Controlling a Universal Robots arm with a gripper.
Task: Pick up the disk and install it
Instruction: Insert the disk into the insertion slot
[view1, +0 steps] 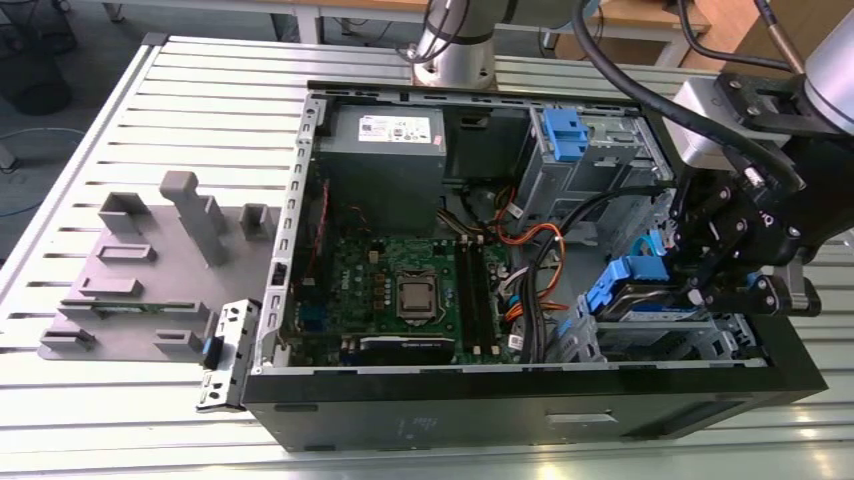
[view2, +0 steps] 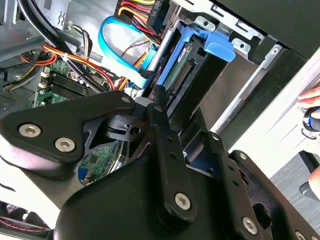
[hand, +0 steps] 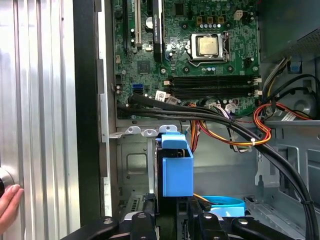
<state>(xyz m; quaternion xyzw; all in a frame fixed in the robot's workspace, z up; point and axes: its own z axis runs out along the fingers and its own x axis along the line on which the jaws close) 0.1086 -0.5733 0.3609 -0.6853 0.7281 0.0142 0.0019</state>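
End effector (view1: 705, 285) at disk (hand: 176, 170); cables (hand: 210, 116) crowd alongside.

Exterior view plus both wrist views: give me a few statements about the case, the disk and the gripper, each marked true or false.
1. The case lies open with the motherboard showing. True.
2. The disk lies outside the case. False: the disk, in its blue bracket, is inside the case at the exterior view's right.
3. The gripper hangs over the power supply. False: the gripper is by the disk, and the power supply sits at the case's other end.
4. A hand shows at the edge of the first wrist view. True.
5. A cooler covers the processor. False: the processor is bare.
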